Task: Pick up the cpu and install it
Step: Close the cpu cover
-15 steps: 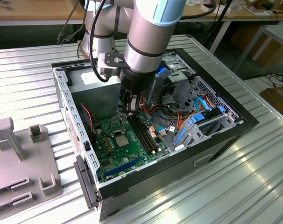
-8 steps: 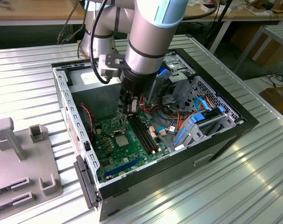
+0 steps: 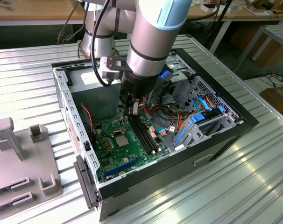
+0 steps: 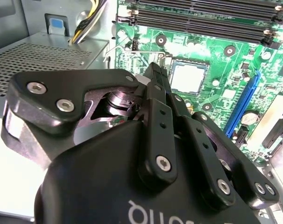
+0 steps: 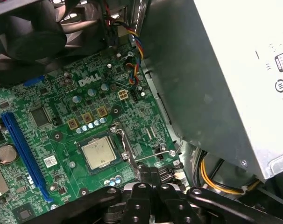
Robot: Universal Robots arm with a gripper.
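Here the cpu [image 5: 99,153] is a small flat square with a dull silver-grey top and a darker rim. It lies in its socket [image 5: 120,144] on the green board [image 3: 114,150]. The gripper [image 5: 153,176] hangs just beside it, the jaws pressed together and holding nothing. The board carries white printed letters.

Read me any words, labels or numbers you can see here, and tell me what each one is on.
On the motherboard: white brand logo, not quoted here.
On the power supply: label cut off at the edge, unreadable.
On the tool: pale lettering, cut off, unreadable.
On the small white sticker: too small.
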